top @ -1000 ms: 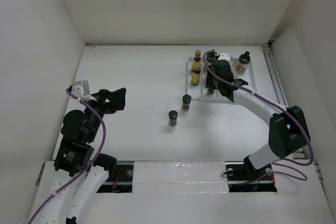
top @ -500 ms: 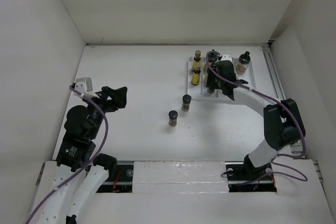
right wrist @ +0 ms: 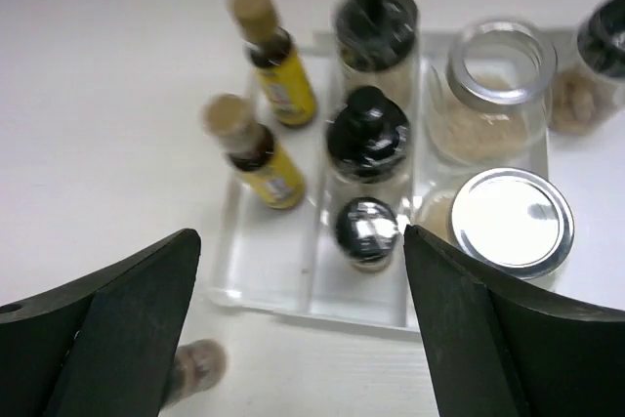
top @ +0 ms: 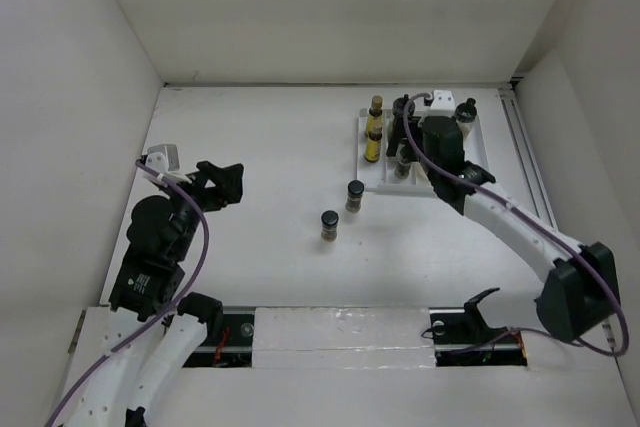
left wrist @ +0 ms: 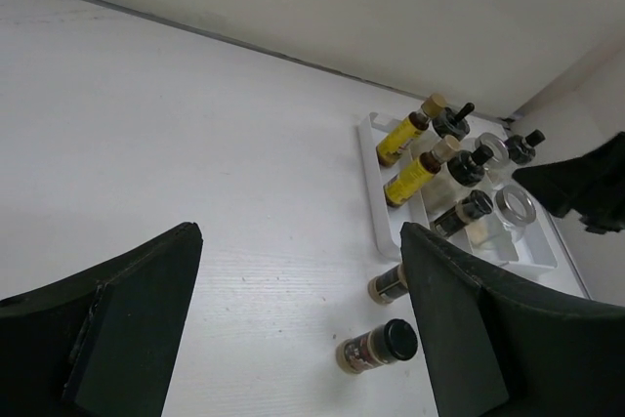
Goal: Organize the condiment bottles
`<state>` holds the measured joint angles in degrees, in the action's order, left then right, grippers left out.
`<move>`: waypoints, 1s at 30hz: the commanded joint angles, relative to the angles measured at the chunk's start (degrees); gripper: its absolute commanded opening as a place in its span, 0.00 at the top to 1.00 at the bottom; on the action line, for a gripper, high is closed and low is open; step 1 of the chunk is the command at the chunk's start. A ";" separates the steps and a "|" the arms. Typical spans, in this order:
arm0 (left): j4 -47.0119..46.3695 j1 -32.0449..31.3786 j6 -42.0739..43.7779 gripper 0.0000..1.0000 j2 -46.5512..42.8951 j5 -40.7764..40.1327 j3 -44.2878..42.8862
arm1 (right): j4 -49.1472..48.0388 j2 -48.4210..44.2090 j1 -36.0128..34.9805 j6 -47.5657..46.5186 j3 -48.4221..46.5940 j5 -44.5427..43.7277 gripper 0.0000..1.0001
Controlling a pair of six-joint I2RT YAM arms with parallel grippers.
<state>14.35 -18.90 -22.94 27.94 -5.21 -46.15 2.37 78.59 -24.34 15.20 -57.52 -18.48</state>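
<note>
Right now your right gripper hangs over the tray at the far right of the table. Its fingers are spread wide and hold nothing.

Under it, the tray's left compartment holds two yellow bottles, one behind the other. The middle compartment holds three black-capped jars in a row running near to far. The right compartment holds two wide jars with pale filling. The near one has a flat silver lid and the far one shows a silver rim. A black-lidded jar stands further right at the edge of the wrist view. You cannot tell from there whether it sits inside the tray.

Two loose jars stand upright on the bare table, outside the tray to its near left. One is just beside the tray's near-left corner. The other is a little nearer and further left, apart from the first.

Your left gripper is raised over the left side of the table, well apart from every bottle. Its fingers are also wide open with nothing in them. Its wrist view shows bare table and the two loose jars directly between them.
</note>
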 commanded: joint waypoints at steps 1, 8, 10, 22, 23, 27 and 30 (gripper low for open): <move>-2.66 0.26 0.70 0.21 0.71 -0.85 -0.87 | -4.29 -7.82 -5.88 -2.19 3.19 -5.16 0.09; -2.66 0.26 0.70 0.21 3.16 -1.99 -0.87 | -12.30 -8.37 -21.88 -4.04 11.55 -1.10 0.03; -2.04 0.26 0.70 0.21 4.05 -1.99 -1.39 | -10.64 -4.08 -23.39 -4.04 11.03 -1.65 0.01; -2.04 0.26 0.18 0.20 4.75 -2.52 -1.40 | -9.04 8.95 -23.39 -2.11 4.61 -5.96 0.07; -2.04 0.26 0.18 0.20 4.75 -2.52 -1.40 | -9.05 9.82 -23.39 -2.11 4.61 -5.95 0.09; -2.04 0.26 0.18 0.20 4.22 -1.99 -1.40 | -9.57 12.64 -23.39 -1.49 3.11 -5.95 0.23; -2.04 0.26 0.18 0.20 4.22 -1.99 -1.40 | -9.58 13.87 -23.39 -1.49 1.98 -5.95 0.39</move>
<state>14.39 -18.90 -22.98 32.58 -7.16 -46.15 -4.71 91.96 -47.70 12.97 -52.64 -23.38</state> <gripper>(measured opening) 0.800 0.625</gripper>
